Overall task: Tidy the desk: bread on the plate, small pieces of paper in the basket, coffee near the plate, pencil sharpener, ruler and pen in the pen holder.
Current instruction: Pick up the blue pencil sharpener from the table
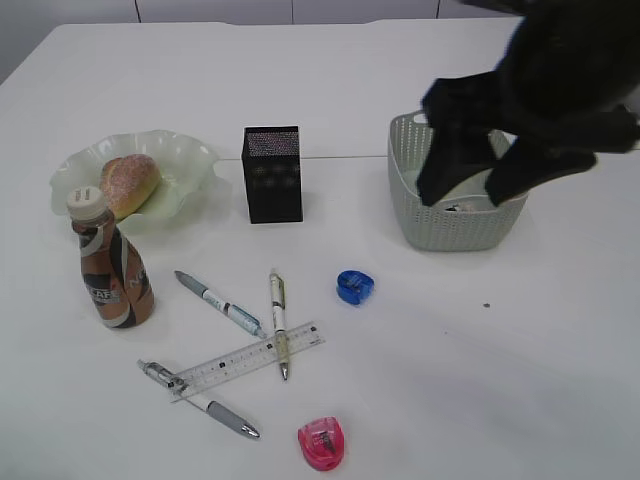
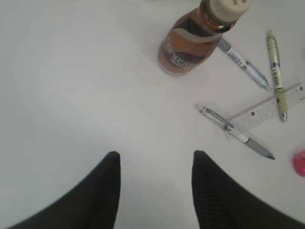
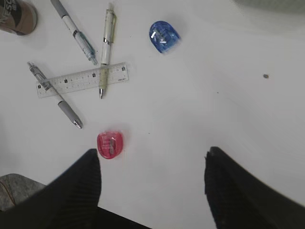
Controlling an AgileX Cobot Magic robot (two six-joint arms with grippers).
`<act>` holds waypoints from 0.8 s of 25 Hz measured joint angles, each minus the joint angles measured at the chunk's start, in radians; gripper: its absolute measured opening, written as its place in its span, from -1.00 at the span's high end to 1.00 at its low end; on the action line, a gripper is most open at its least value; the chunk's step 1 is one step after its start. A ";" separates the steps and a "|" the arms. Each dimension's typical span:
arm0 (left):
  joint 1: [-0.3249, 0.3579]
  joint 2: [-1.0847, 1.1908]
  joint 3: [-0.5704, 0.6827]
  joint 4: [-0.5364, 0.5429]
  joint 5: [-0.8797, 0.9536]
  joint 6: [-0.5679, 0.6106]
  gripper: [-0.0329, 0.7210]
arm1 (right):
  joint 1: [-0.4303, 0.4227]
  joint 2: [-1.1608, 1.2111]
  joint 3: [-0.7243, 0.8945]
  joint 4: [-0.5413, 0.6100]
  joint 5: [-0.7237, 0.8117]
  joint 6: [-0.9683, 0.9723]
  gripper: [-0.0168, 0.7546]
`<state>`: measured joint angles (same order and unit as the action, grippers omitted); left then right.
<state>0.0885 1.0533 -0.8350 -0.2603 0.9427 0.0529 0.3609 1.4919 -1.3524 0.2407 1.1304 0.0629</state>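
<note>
While the bread [image 1: 130, 184] is already lying on the green wavy plate [image 1: 190, 160] at the upper left of the exterior frame and the coffee bottle [image 1: 110, 268] is standing just in front of that plate, the stationery is what is waiting. Three pens are lying at lower centre: a grey-blue pen [image 1: 218, 303] slanting from upper left to lower right, a pale green pen [image 1: 279, 322] running nearly top to bottom, and a silver pen [image 1: 200, 399] slanting over the clear ruler [image 1: 250, 360], whose long axis is rising toward the right. The green pen is crossing over the ruler's right end. A blue pencil sharpener [image 1: 355, 287] is sitting right of the pens, a pink pencil sharpener [image 1: 322, 443] near the bottom edge. The black mesh pen holder [image 1: 272, 173] is standing upright at upper centre, well apart from all of them.

The right gripper [image 1: 465, 195] is hanging over the grey-green basket [image 1: 440, 225] at upper right with its fingers spread and nothing between them. The left gripper [image 2: 155, 160] is out of the exterior frame; its wrist view is showing it spread and empty above bare desk [image 1: 500, 380], with the silver pen and ruler lying ahead and to the right of its fingertips.

Judging by this, the left arm is nearer the pen cluster, and the blue sharpener is lying closer to the right arm
</note>
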 joint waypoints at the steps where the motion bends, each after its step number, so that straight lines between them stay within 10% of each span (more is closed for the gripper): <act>1: 0.000 0.000 0.000 -0.014 -0.004 0.000 -0.05 | 0.025 0.040 -0.029 -0.010 0.000 0.017 -0.34; 20: 0.000 0.000 0.000 -0.128 -0.048 0.000 -0.04 | 0.129 0.725 -0.632 -0.184 0.090 0.159 -0.34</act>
<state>0.0885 1.0533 -0.8350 -0.3878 0.8952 0.0529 0.4896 2.2169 -1.9840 0.0570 1.2203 0.2222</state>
